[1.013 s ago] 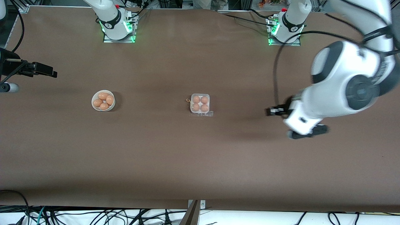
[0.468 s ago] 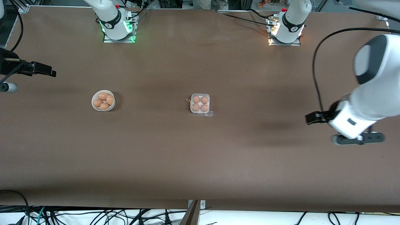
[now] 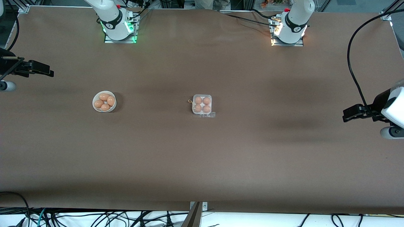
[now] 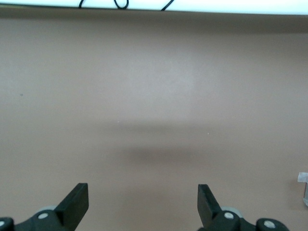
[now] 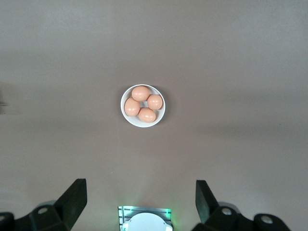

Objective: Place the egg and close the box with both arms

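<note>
The box (image 3: 202, 105) is a small clear carton in the middle of the table with an egg in each of its four cells. Its clear lid looks down over them, and a clear flap (image 3: 209, 115) lies on the table at its nearer edge. My left gripper (image 3: 351, 114) is open and empty in the air over the left arm's end of the table, well apart from the box. In the left wrist view (image 4: 143, 202) it hangs over bare table. My right gripper (image 3: 42, 70) is open and empty, high over the right arm's end; the right wrist view (image 5: 139, 202) confirms it.
A round white bowl (image 3: 104, 101) with several brown eggs stands toward the right arm's end, also in the right wrist view (image 5: 143, 106). The arm bases (image 3: 117, 23) (image 3: 288, 26) stand at the table's top edge. A black cable (image 3: 355, 47) hangs by the left arm.
My left arm has swung away from the table's middle toward its own end and is now mostly out of view. The light at its base turned from green to yellow-white. The box and bowl have not moved.
</note>
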Robot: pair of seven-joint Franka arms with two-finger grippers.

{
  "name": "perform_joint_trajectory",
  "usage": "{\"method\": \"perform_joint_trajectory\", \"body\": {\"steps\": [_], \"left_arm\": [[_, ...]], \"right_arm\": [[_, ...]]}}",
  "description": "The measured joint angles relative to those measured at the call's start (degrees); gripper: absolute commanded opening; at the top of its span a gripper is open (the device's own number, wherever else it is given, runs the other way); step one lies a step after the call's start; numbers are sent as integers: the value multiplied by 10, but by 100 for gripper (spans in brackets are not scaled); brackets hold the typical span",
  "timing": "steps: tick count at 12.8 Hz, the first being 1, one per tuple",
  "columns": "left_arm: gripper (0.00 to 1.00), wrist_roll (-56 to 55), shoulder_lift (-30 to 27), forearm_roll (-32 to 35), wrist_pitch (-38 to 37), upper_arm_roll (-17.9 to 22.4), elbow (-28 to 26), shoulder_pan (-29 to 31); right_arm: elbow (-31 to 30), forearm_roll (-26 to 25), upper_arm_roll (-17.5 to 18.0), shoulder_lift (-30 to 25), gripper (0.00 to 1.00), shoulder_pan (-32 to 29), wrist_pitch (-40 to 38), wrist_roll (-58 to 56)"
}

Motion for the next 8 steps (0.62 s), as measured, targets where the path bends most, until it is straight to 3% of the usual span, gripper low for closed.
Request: {"method": "perform_joint_trajectory", "body": {"steps": [4,8], "left_arm": [[100,0,-100,0,80,1,-169,0],[100,0,-166,-8,92,11,-261,1]], "right_arm": [[0,-7,18,-4,100,0,-2,-1],[-1,-8,19,-4,100,0,-2,-1]]}}
